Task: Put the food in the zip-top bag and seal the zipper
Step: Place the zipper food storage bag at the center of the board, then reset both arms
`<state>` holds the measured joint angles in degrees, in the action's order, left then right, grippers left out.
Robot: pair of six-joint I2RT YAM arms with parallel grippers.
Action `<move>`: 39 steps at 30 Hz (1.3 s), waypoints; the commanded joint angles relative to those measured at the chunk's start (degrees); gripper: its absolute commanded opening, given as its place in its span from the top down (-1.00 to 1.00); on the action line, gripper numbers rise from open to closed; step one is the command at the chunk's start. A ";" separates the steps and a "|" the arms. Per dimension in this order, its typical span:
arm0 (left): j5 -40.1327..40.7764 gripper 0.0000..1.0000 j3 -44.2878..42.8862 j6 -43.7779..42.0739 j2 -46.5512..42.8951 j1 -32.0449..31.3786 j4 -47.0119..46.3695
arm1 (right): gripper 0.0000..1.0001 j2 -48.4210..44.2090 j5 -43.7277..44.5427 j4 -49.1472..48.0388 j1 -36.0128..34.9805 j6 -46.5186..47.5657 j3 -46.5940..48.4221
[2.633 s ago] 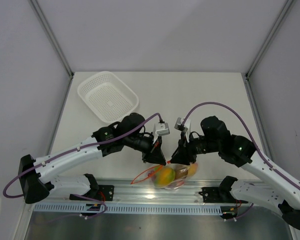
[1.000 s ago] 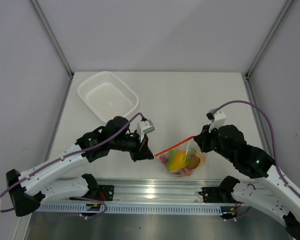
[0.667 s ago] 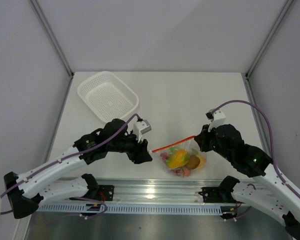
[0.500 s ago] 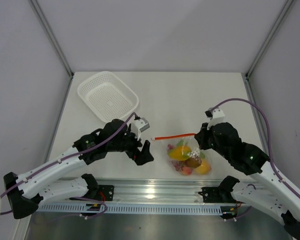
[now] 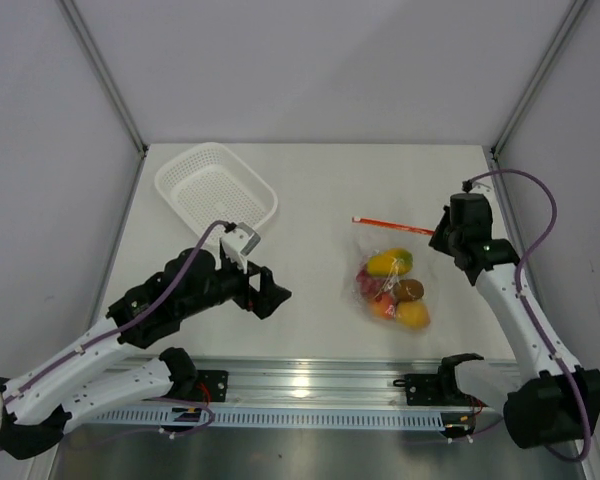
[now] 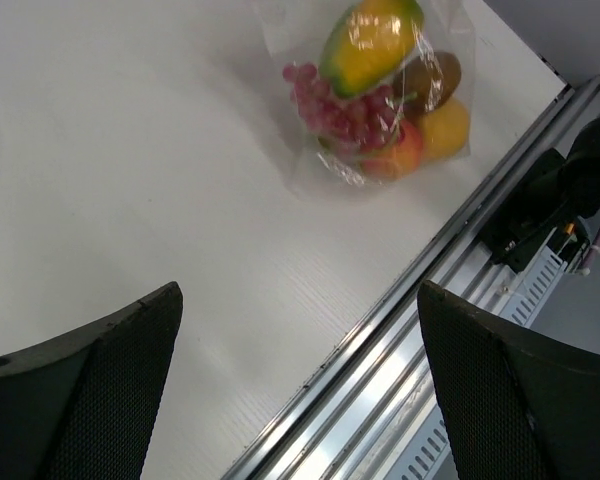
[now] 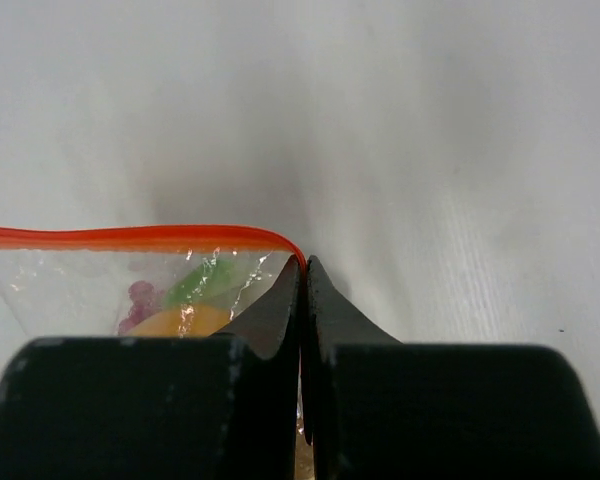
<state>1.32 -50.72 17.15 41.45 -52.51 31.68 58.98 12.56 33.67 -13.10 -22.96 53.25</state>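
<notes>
Zip-top bag (image 5: 390,285) is held up by its zipper end over the worktop (image 5: 310,190), right of centre and well apart from the white mesh basket (image 5: 215,192).

Progress: all the food in view is inside the bag. Loading looks done, by my reading. The zipper (image 5: 390,223) runs along the far edge as one thin red-orange line. In the right wrist view the zipper (image 7: 130,237) shows no gap along the length visible, so the seal is probably closed. Its far end is out of that view, so I cannot confirm the full run. What is left, as I judge it, is at most a final check and release.

Right end effector (image 7: 302,265): fingers pressed together, pinching the end of the zipper at the bag's corner.
Left end effector (image 6: 300,290): spread wide, holding nothing, hanging above the worktop well left of the bag.

Bag appearance: clear, crinkly, with glare patches. Contents bunch toward the near end:
- yellow-green mango (image 6: 370,40) nearest the zipper
- red grape cluster (image 6: 330,105) beside it
- brown piece (image 5: 410,290)
- orange (image 6: 445,125)
- peach-coloured piece (image 6: 400,160)
</notes>
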 commanded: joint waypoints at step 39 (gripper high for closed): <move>-4.66 -0.99 8.62 8.95 -5.94 0.30 -1.79 | -0.99 -3.60 12.92 16.95 -15.26 -16.75 8.73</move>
<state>-3.62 -43.27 23.79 36.23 -52.53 31.07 57.91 21.56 44.66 -21.69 -31.44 65.30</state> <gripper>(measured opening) 0.994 0.993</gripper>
